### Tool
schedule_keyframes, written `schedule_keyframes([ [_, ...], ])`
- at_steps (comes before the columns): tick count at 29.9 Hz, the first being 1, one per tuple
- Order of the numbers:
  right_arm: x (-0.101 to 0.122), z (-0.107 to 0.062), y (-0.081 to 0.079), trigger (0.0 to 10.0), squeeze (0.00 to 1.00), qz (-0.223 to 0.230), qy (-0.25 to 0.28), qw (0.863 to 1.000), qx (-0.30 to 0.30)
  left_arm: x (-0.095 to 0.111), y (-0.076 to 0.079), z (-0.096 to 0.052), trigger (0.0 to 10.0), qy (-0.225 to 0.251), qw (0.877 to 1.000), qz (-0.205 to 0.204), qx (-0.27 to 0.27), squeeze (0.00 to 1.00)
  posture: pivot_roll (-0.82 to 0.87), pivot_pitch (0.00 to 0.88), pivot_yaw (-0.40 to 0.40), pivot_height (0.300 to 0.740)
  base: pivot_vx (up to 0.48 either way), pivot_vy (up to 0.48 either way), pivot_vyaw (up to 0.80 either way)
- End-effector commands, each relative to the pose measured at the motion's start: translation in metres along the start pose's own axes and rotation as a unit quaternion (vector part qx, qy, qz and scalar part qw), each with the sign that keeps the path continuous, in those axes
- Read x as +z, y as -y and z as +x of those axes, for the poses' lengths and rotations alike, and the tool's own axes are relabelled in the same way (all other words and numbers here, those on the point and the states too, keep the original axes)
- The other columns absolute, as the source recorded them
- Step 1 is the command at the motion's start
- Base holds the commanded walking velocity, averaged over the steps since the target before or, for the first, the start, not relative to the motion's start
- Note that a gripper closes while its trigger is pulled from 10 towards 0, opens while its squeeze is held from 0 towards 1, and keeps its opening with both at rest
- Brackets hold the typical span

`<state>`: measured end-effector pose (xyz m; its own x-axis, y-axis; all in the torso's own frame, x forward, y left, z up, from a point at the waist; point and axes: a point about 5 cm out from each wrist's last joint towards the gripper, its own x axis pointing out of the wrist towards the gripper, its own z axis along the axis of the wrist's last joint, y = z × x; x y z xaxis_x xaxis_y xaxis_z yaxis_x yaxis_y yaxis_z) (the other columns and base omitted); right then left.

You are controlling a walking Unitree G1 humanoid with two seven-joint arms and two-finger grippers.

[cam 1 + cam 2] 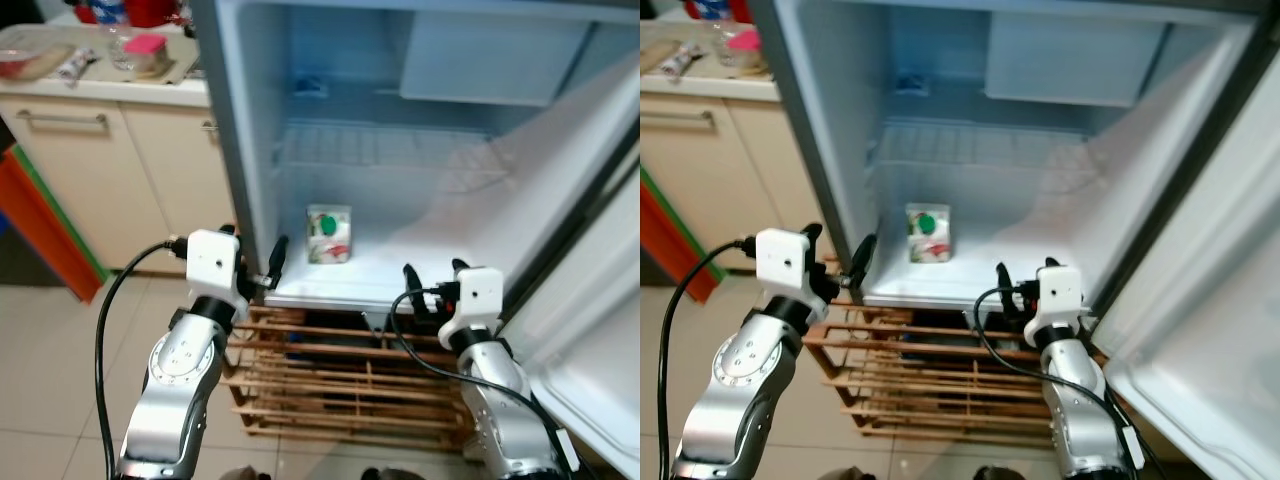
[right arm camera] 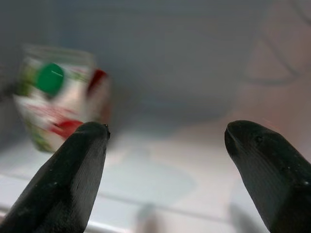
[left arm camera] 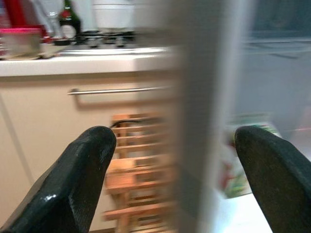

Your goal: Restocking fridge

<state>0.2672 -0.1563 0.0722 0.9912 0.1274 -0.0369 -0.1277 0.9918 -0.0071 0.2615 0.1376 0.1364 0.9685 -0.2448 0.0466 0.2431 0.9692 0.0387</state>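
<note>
The fridge stands open before me. A small white carton with a green cap and red-green print stands upright on its white bottom shelf, left of middle. My left gripper is open at the front edge of the fridge's left wall, one finger on each side of it. My right gripper is open at the shelf's front lip, right of the carton and apart from it. In the right wrist view the carton stands beyond the fingertips, off to one side.
The fridge door hangs open on my right. A wire shelf sits above the carton. A wooden slatted rack stands under the fridge. On the left are a cabinet and a counter with containers.
</note>
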Motion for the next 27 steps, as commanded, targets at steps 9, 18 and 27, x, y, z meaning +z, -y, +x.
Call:
schedule_keyframes([
  [9,0.004,0.000,0.003,10.0,0.00,0.003,0.009,1.000,-0.006,0.002,0.004,0.008,10.0,0.005,1.000,-0.003,-0.028,0.00,-0.05,0.008,-0.003,0.740,0.000,0.472,0.00],
  [18,0.002,-0.001,0.002,10.0,0.00,0.002,0.008,1.000,-0.006,-0.001,0.000,0.009,10.0,0.001,0.999,-0.008,-0.032,0.00,-0.05,0.000,-0.006,0.740,0.000,0.477,0.00],
  [27,0.002,0.002,0.003,10.0,0.00,0.006,0.006,1.000,-0.007,-0.011,-0.022,0.019,10.0,-0.023,0.999,-0.009,0.035,0.00,-0.05,0.000,-0.012,0.740,0.000,0.479,0.00],
])
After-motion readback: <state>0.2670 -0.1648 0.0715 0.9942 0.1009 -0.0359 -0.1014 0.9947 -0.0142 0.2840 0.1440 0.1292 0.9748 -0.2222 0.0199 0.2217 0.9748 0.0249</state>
